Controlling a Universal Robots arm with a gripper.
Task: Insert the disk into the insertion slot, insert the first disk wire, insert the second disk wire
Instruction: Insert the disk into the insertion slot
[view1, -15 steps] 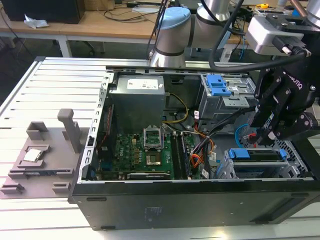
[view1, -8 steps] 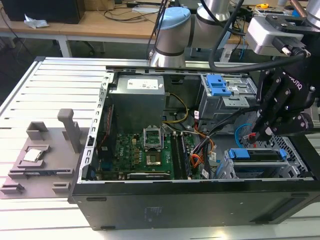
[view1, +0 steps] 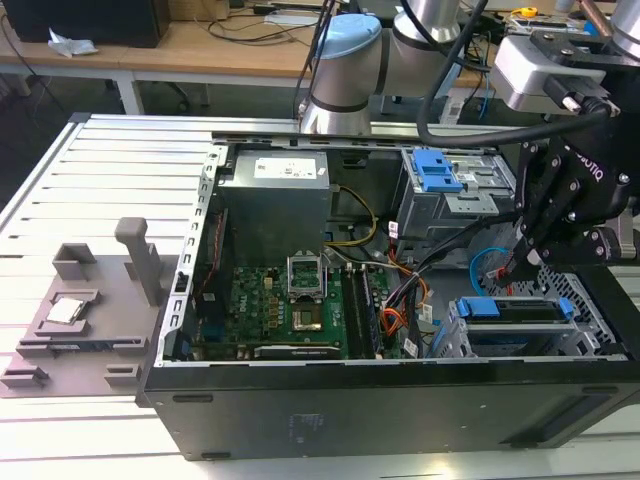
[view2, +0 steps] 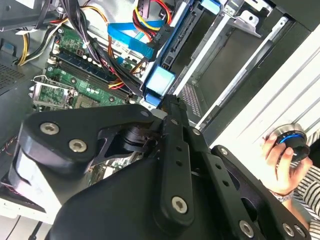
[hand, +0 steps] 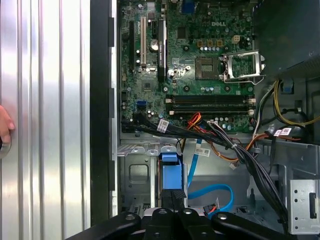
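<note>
Keeping the gripper (hand: 172, 196) shut and clear of the blue-framed disk (hand: 170, 172), seated fully in the insertion slot (view1: 456, 338) at the exterior view's right of the computer case (view1: 300, 410), seemingly past the first step, with the wires to come next.

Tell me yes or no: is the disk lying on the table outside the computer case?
No: the disk in its blue frame sits inside the computer case, in the insertion slot at the exterior view's right.
</note>
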